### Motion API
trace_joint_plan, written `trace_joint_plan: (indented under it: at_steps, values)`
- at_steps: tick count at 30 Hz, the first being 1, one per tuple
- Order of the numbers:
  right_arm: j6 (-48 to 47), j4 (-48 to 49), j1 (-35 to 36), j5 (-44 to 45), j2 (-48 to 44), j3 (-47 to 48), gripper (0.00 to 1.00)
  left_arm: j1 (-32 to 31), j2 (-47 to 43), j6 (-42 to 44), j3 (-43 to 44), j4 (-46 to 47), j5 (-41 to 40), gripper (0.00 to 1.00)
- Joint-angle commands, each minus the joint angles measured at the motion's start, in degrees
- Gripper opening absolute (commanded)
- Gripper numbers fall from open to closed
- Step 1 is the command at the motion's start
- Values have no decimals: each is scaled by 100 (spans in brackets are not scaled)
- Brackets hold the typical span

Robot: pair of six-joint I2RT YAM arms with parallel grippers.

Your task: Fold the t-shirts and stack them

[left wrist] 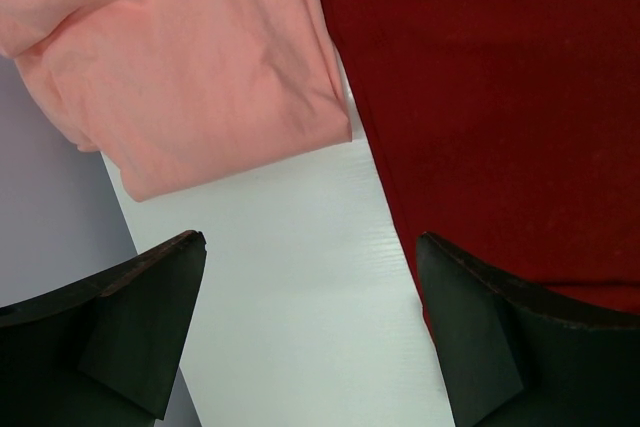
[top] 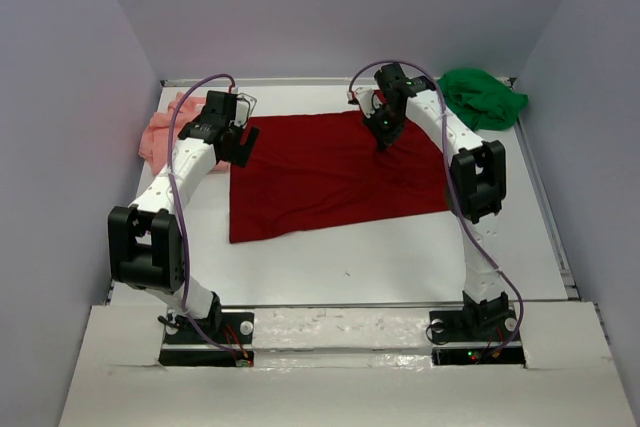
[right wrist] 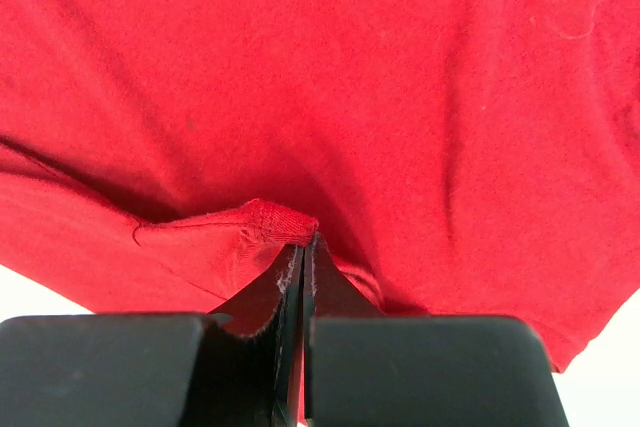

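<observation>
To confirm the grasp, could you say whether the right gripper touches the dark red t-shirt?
Touching. The right wrist view shows the right gripper pinching a fold of the dark red t-shirt.

Dark red t-shirt (top: 335, 172) across the middle of the table (top: 350, 267): plain, no print, and a brighter red in the right wrist view. The table is white. Salmon pink t-shirt (top: 160, 132) at the far left corner, also plain. Bright green t-shirt (top: 482, 97) at the far right corner, solid colour. Left arm (top: 185, 162) and right arm (top: 440, 122) are white with black joints, with purple cables (top: 400, 61) looping off them. Left gripper (left wrist: 310, 247) black, right gripper (right wrist: 305, 247) black too. Walls (top: 330, 7) pale lilac-grey.
</observation>
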Motion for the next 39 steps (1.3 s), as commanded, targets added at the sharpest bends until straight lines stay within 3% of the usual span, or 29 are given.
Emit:
trace_joint_plan:
  at_steps: [1,13,14,15,16,19,22,26,29,31,36,39]
  values:
    - [47,296,45,27,5,234,0,-42,-42,60,-63,57,-42,99]
    - [29,332,45,-211,102,111,0,-51,2,69,-55,31,19,99]
    - [12,297,45,-307,128,111,7,-60,2,60,-46,31,28,99]
    - [-23,261,45,-342,137,137,22,-60,2,69,-46,22,28,99]
    - [-23,252,45,-360,155,129,46,-68,11,69,-46,22,28,99]
    - [-50,243,45,-439,137,111,86,-77,28,77,-28,13,37,99]
    - [-67,252,45,-396,93,120,100,-86,37,77,-20,-5,45,99]
    - [-85,348,45,-203,41,120,100,-121,64,77,-2,-13,54,99]
    - [-50,629,45,358,-73,-38,94,-130,55,77,-19,-5,54,99]
    - [3,805,45,632,-83,-109,83,-130,55,77,-20,-5,54,99]
    - [134,929,45,1352,31,-126,29,-139,37,86,-37,13,81,99]
    - [170,1017,45,1572,49,-249,20,-139,20,77,-37,13,81,99]
